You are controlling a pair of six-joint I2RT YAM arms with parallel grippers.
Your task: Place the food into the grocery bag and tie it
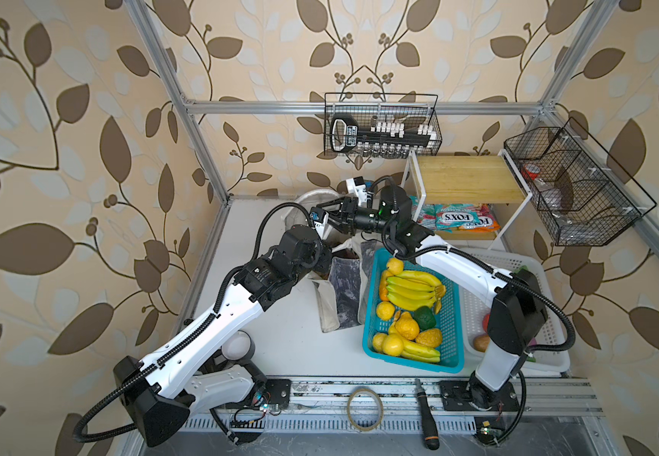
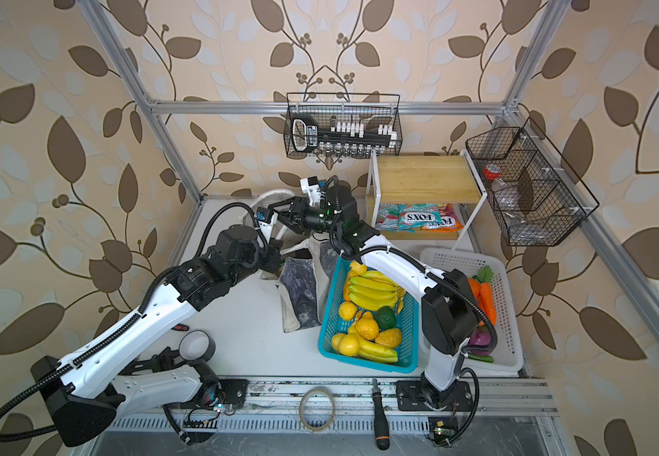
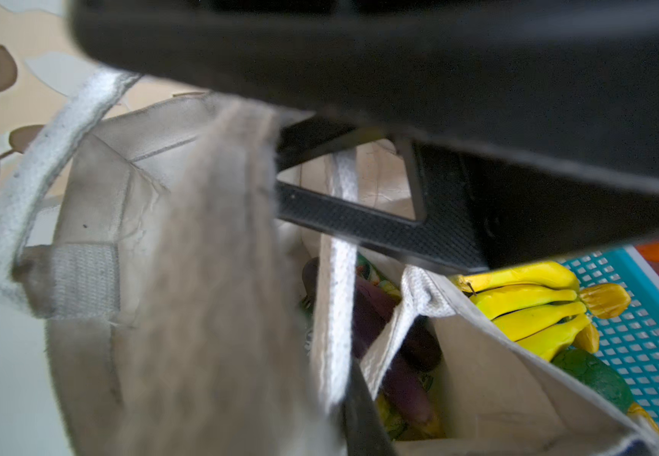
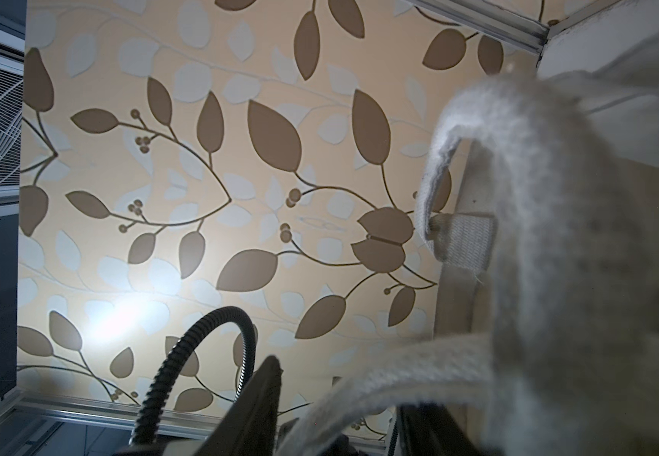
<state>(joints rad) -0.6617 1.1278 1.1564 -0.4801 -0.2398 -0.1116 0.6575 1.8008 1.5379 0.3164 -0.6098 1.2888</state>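
Grocery bag [image 1: 343, 288] stands upright below the 2 end effectors, mouth up. Purple eggplants [image 3: 406, 379] slant lengthwise inside; other contents are hidden by fabric. Left end effector [image 3: 353, 398] pinches a strap [image 3: 335, 308]. Right end effector [image 1: 325, 216] has its jaws apart around a second strap [image 4: 399, 379].

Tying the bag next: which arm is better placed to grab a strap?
Right. The right hand is open over the bag, with one strap lying across between its fingers, so it likely only needs to close. The left hand looks shut on the other strap, so it is busy.
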